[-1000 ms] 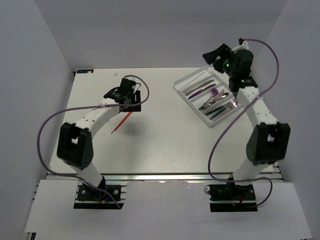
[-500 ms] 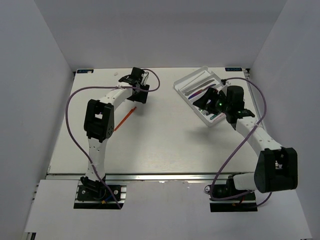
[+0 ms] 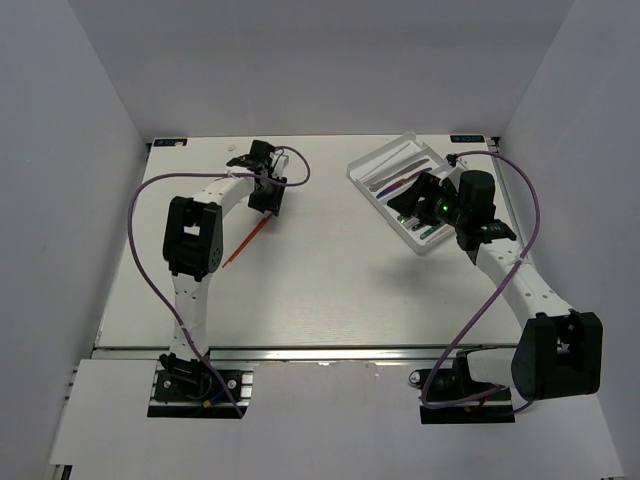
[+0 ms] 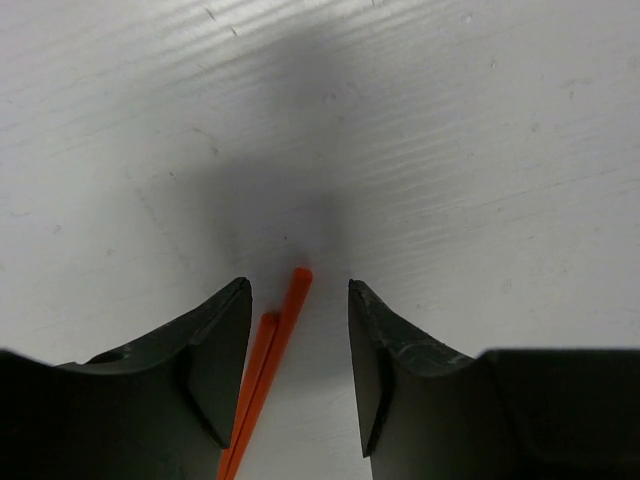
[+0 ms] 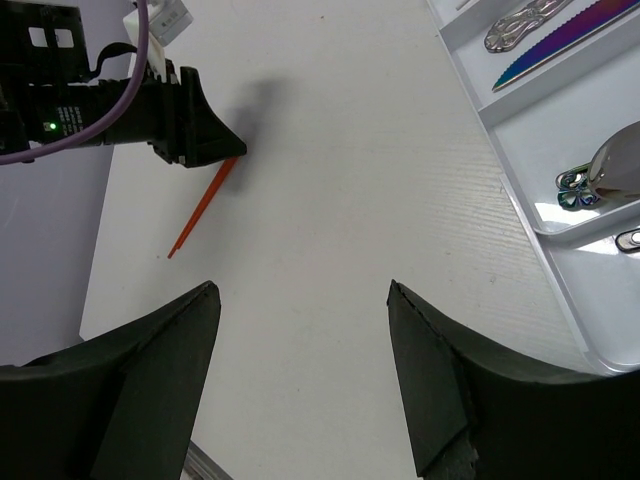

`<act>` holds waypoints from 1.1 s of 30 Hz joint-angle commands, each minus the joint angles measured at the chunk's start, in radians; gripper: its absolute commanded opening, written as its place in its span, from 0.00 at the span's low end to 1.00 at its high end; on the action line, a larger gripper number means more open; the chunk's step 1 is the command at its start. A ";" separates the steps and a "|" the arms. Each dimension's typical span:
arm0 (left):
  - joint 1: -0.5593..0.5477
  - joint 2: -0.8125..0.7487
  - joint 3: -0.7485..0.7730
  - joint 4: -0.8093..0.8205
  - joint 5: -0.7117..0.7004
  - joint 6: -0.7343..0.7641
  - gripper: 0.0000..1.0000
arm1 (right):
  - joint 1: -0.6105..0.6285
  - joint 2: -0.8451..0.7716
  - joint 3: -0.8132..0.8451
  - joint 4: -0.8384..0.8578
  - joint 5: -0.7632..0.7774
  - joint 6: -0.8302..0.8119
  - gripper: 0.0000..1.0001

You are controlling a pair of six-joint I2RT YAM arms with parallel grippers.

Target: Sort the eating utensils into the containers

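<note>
Some things I cannot see well. From above, my left gripper (image 3: 262, 200) covers the top end of the thin red-orange utensil (image 3: 243, 243). In my left wrist view its other end runs off the bottom edge. There it looks like two thin orange sticks side by side, so I cannot tell if it is a fork, a spoon or a knife.

From above, my right arm hides part of the long white plastic cutlery tray (image 3: 353, 172). My right wrist view cuts the tray off at the side, so I cannot count what lies in it. I can make out a shiny purple and teal knife (image 5: 570, 35) in one slot and a silver metal spoon (image 5: 615, 165) in the next slot.

The red-orange utensil lies flat on the white table (image 3: 330, 290), well apart from the tray, out to its left. Its tip sits between my left fingers (image 4: 215, 340), nearer one than the other. The fingers stand apart and neither seems to touch it, so I am not holding it. My right gripper (image 5: 302, 292) hangs over the tray, wide open, with nothing in it.
</note>
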 commanded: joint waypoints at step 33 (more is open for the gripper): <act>-0.114 -0.042 -0.176 0.045 -0.063 -0.114 0.00 | -0.004 -0.043 -0.004 0.032 0.013 -0.005 0.74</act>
